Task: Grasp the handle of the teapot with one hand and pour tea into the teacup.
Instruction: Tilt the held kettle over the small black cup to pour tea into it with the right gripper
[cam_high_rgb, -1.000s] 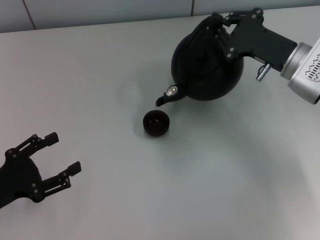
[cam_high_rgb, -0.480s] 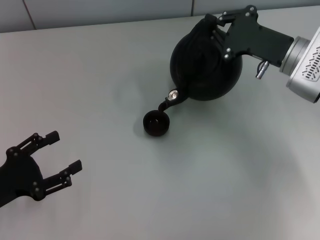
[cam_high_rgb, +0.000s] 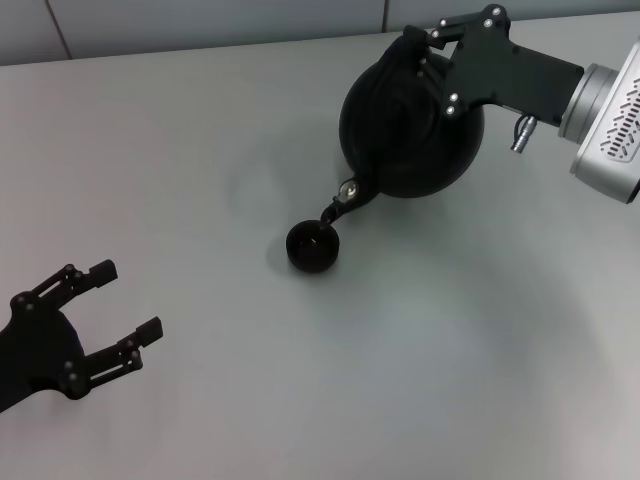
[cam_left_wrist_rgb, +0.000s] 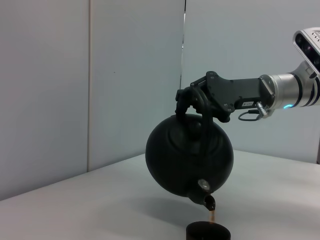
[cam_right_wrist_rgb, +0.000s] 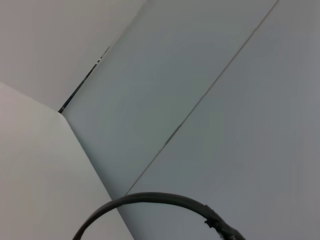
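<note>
on a pale grey table (cam_high_rgb: 200, 150), the left gripper (cam_high_rgb: 110, 315) sits parked nearest the robot at about 8 o'clock in the head view, its two black fingers (cam_high_rgb: 100, 272) spread wide with nothing between them and well apart from the rest. farther out, near the centre, the small black teacup (cam_high_rgb: 313, 247) stands upright on the table with bare surface all around it. just beyond it, toward 1 o'clock, the teapot (cam_high_rgb: 400, 140) hangs clear of the table, tipped forward so its short spout (cam_high_rgb: 340, 200) points down over the cup's rim; the left wrist view shows a thin brown stream (cam_left_wrist_rgb: 212, 216) falling from the spout into the cup. the right gripper (cam_high_rgb: 430, 55) reaches in from 2 o'clock, its fingers closed around the arched handle (cam_left_wrist_rgb: 200, 102) on top of the pot, carrying its weight. behind the table rises a plain panelled wall (cam_left_wrist_rgb: 100, 75). the right wrist view shows only that wall, a table corner and the pot's dark handle (cam_right_wrist_rgb: 150, 200).
</note>
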